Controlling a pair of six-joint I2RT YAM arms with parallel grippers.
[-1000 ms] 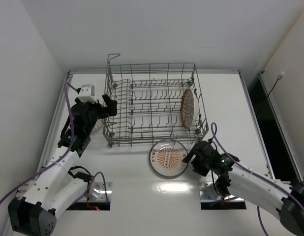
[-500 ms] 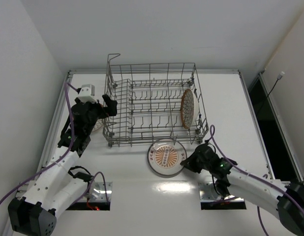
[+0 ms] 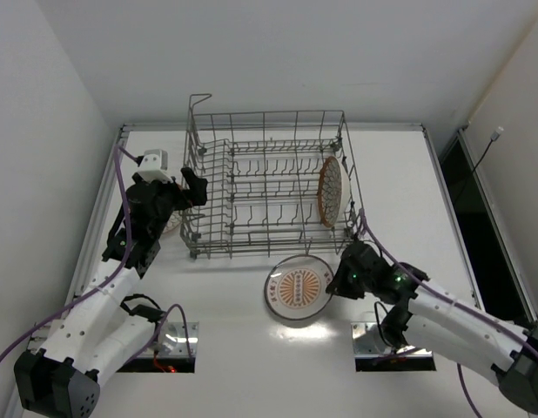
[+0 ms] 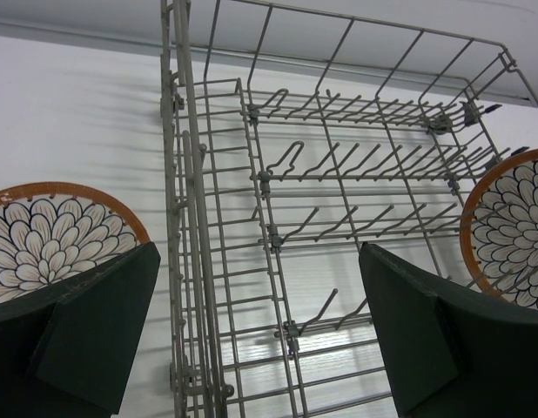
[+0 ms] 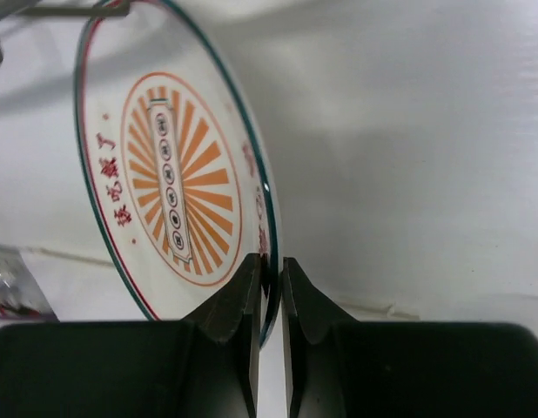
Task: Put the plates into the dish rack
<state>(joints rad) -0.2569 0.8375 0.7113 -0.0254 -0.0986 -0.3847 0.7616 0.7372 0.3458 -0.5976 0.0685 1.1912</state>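
Plate point(image 5: 178, 165) pinched, right gripper point(image 5: 270, 263), wrist view

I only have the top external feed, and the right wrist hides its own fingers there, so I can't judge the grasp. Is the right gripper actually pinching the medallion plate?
Observer: Yes. The right wrist view shows the right gripper closed on the rim of the medallion plate, pinching it from both faces.
Operator: Is the left gripper holding anything?
Observer: No. The left wrist view shows the left gripper open and empty, jaws wide apart, facing the dish rack.
Operator: Where is the third plate?
Observer: A petal-patterned plate lies on the table just outside the rack's left wall.
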